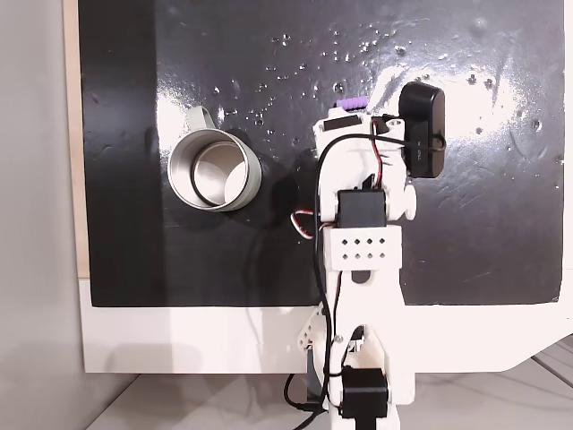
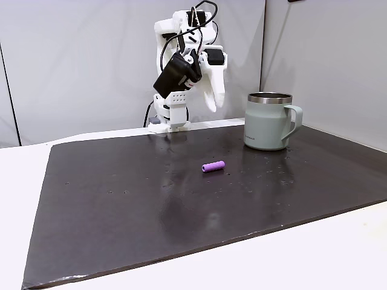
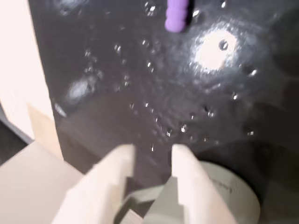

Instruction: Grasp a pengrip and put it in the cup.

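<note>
Purple and ribbed, the short little pengrip tube (image 2: 213,166) lies on its side on the black mat (image 2: 121,199), below and ahead of my pincer and well clear of it. I have the white two-finger pincer (image 2: 213,103) raised high over the mat, fingers pointing down. In the wrist view the two pale fingertips (image 3: 122,156) stand apart with bare mat showing between them, so I read the pincer as released and carrying nothing. From that same camera the pengrip (image 3: 176,16) sits far off at the top edge, nearly in line with the gap, which suits a straight reach forward and down. The round grey-green mug with the shiny steel inside and loop handle (image 2: 269,124) stands upright off to one side of the pincer, mouth up and unobstructed, well apart from the pengrip. I judge the grasp not yet begun: I would lower toward the tube, straddling it across its short width.
</note>
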`<state>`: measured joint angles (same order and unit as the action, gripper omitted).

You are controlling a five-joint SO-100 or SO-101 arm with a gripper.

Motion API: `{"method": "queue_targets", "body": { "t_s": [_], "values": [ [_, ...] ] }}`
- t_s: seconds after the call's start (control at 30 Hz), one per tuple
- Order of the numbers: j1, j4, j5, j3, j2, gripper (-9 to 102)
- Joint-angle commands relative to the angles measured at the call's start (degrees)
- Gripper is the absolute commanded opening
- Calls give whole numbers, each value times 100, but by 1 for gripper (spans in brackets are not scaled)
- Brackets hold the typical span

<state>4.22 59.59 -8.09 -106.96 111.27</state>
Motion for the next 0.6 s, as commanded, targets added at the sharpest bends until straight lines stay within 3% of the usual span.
{"method": "queue_targets", "body": {
  "t_s": [0.0, 0.57],
  "values": [
    [-272, 88, -79, 817, -527, 18],
    [-668, 176, -79, 2101, -2760, 22]
  ]
}}
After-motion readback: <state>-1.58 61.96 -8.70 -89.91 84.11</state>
